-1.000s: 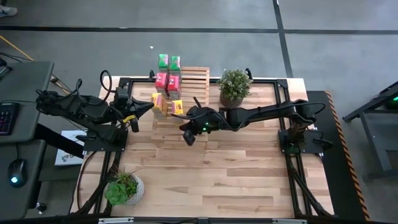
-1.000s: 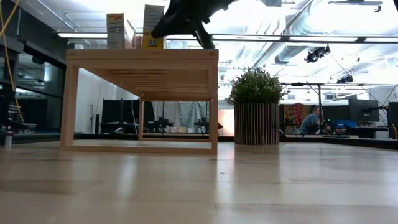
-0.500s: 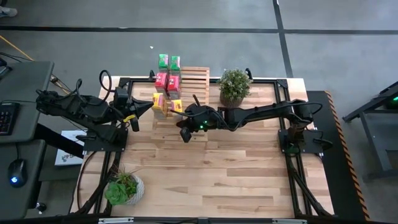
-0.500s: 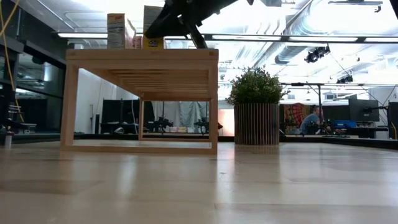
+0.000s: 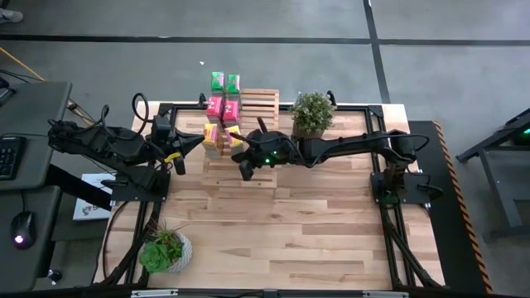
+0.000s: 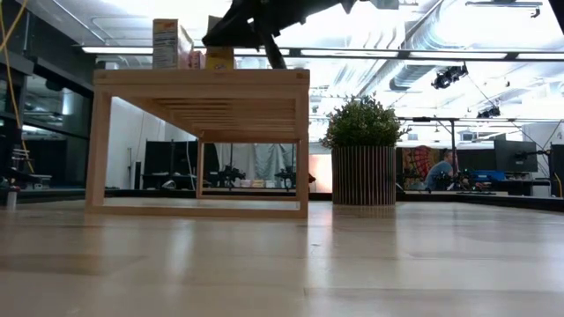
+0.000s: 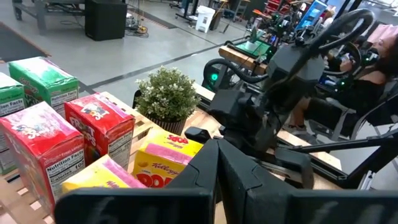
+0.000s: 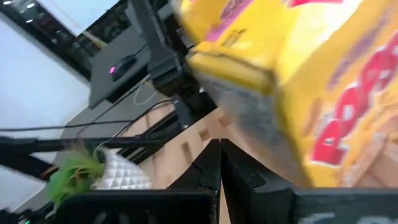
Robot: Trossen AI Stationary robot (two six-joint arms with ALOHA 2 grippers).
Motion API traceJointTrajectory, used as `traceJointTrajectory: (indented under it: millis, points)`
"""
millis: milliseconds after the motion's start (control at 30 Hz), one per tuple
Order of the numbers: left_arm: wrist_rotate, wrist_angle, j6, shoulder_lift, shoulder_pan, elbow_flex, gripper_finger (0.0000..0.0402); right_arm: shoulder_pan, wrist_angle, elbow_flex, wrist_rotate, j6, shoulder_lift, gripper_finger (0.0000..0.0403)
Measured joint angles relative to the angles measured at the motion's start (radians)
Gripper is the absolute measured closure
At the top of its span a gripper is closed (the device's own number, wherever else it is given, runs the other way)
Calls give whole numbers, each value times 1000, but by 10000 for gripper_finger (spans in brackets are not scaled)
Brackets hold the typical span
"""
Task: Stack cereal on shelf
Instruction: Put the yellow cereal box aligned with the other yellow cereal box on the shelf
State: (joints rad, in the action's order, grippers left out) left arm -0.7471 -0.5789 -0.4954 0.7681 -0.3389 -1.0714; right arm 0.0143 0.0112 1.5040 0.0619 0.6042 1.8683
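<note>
The cereal boxes stood on top of the shelf (image 5: 248,124), the light-wood slatted rack at the far left part of the table (image 5: 331,223). From above they formed two short rows: two green boxes (image 5: 224,81) at the far end, two red/pink boxes (image 5: 222,107) in the middle, and two yellow boxes (image 5: 218,137) nearest the front. In the low view a yellow box (image 6: 220,58) and a paler box (image 6: 166,43) rose above the rack's top edge (image 6: 201,77). The left wrist view showed the green (image 7: 43,79), red (image 7: 99,127) and yellow (image 7: 168,155) boxes standing upright and close together on the slats.

The right arm stretched nearly flat across the table from its base on the right, its wrist over the rack, and the right gripper (image 5: 242,159) lay just beside the front yellow boxes. Its own camera was filled by a yellow box (image 8: 311,93) very close ahead, while its dark fingers (image 8: 211,168) met at a point, closed on nothing.

The left arm waited at the table's left edge, folded, with the left gripper (image 5: 195,142) pointing toward the rack near the yellow boxes. Its fingers (image 7: 211,168) were also pressed together and empty.

A potted plant (image 5: 311,114) stood just right of the rack, and a second plant (image 5: 164,248) sat near the front left corner.
</note>
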Motion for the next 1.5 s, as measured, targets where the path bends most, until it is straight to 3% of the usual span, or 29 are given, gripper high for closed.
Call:
traceJointTrajectory:
  millis: [200,300,367,500,600,767,1367,1500]
  points:
    - [-15,0,1,0,0,0,402,-1,3,0,-102,-28,-2,403]
    - [-15,0,1,0,0,0,401,-1,-81,0,-196,-60,-29,403]
    - [-16,0,1,0,0,0,402,-4,-189,0,-204,-89,-54,403]
    - [-19,0,0,0,0,0,401,-13,-373,0,-41,-115,-82,403]
    - [-23,1,-1,0,0,0,401,-11,-366,0,91,-86,-82,403]
    - [-23,1,-17,0,0,0,402,-8,-322,0,202,-38,-74,403]
    - [-26,1,-17,0,0,0,401,-4,-228,0,225,11,-68,403]
    - [-26,1,-17,0,0,0,401,-3,-200,0,183,50,-45,403]
